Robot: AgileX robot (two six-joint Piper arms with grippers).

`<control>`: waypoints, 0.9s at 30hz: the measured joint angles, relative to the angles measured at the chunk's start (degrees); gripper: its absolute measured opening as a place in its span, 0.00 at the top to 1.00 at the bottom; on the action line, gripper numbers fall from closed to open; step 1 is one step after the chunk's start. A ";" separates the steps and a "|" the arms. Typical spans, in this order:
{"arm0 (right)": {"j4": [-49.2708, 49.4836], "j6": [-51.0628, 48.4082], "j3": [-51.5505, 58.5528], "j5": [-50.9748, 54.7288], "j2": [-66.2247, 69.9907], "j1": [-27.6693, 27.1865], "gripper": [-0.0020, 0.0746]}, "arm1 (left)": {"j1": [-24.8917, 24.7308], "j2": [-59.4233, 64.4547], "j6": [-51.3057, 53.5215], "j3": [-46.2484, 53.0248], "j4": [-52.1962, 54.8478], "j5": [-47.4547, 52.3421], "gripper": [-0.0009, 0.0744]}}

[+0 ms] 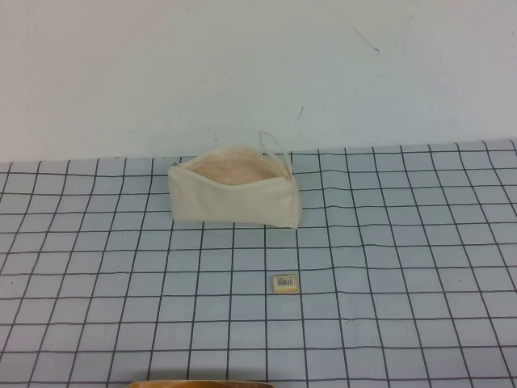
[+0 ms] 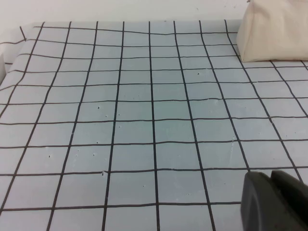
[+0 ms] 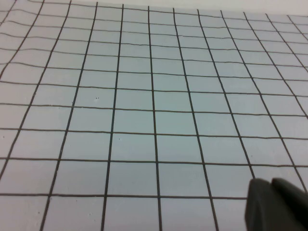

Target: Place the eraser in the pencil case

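Note:
The cream-white pencil case (image 1: 234, 196) stands on the grid mat near the back, its top open and the pinkish lining showing, with a thin loop cord at its right end. One end of it also shows in the left wrist view (image 2: 274, 30). The tiny cream-yellow eraser (image 1: 285, 284) lies flat on the mat in front of the case, a little to its right. Neither arm shows in the high view. My left gripper (image 2: 274, 199) is shut and empty, low over bare mat, well away from the case. My right gripper (image 3: 275, 204) is shut and empty over bare mat.
The blue-grey mat with black grid lines (image 1: 404, 242) covers the table up to a white wall (image 1: 242, 65) behind. A brown curved edge (image 1: 202, 384) shows at the near border of the high view.

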 joint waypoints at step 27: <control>32.00 2.00 0.20 0.83 0.00 0.00 0.98 | 0.00 0.00 0.00 0.00 -2.83 0.00 0.99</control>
